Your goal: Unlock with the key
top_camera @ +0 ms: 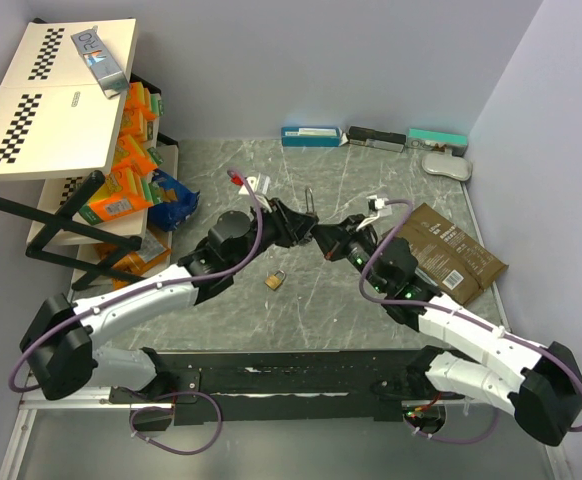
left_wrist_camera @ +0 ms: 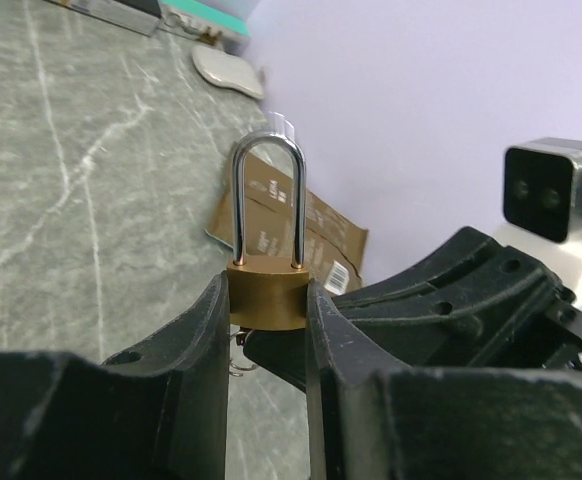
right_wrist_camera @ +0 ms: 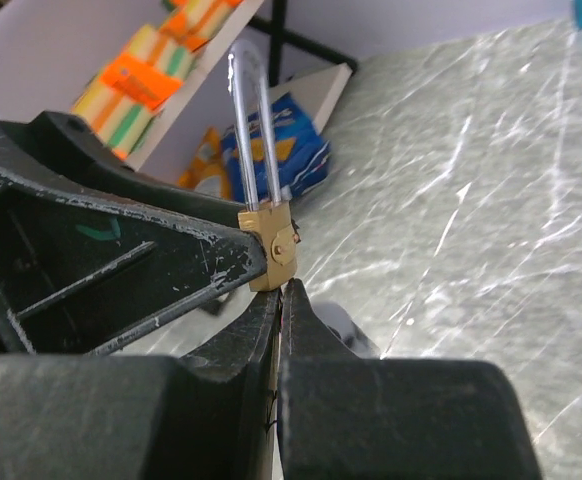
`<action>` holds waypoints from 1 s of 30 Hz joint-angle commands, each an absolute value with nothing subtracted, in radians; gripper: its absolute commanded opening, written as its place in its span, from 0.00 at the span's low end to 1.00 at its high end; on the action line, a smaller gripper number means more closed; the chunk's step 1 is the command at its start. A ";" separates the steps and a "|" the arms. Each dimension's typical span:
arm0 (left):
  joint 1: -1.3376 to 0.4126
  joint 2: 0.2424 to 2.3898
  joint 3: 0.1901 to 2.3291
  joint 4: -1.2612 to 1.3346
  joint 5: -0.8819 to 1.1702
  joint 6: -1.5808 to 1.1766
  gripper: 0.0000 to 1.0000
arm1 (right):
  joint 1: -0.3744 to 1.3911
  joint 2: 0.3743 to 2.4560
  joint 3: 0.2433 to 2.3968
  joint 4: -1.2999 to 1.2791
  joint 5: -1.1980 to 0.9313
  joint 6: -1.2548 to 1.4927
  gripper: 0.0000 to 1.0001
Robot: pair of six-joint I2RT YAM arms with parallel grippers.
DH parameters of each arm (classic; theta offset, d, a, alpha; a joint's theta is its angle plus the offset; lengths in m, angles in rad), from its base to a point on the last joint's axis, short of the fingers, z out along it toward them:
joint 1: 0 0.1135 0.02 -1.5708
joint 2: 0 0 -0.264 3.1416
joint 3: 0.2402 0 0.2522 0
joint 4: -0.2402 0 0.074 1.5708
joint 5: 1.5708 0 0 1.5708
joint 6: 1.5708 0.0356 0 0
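A brass padlock [left_wrist_camera: 268, 293] with a tall silver shackle stands upright above the table. My left gripper [left_wrist_camera: 268, 300] is shut on its body from both sides. In the top view the lock [top_camera: 310, 205] sits between both arms at mid table. My right gripper [right_wrist_camera: 283, 292] is shut, with its tips pressed against the underside of the padlock [right_wrist_camera: 271, 250]. The key is almost wholly hidden between those fingers. Only a thin sliver and a wire key ring [left_wrist_camera: 237, 366] show under the lock.
A second small brass padlock [top_camera: 276, 280] lies on the marble table [top_camera: 221, 170] in front of the grippers. A brown packet [top_camera: 451, 250] lies at the right. A shelf of snack packs [top_camera: 131, 170] stands at the left, and boxes [top_camera: 311, 135] line the back wall.
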State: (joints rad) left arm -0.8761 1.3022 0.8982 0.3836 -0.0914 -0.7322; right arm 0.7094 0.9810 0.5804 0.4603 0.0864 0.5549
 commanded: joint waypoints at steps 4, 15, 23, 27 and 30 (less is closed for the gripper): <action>-0.951 1.250 0.825 0.167 0.133 -0.749 0.01 | 0.640 0.888 0.583 0.664 0.229 0.611 0.00; -0.965 1.223 0.816 0.130 0.065 -0.750 0.01 | 0.638 0.891 0.594 0.612 0.180 0.627 0.00; -0.953 1.233 0.859 0.107 -0.075 -0.776 0.01 | 0.640 0.862 0.555 0.468 0.081 0.587 0.41; -0.919 1.285 0.884 0.129 -0.071 -0.794 0.01 | 0.646 0.825 0.503 0.425 0.035 0.597 0.53; -0.879 1.304 0.887 0.161 -0.051 -0.801 0.01 | 0.647 0.781 0.442 0.394 0.020 0.614 0.59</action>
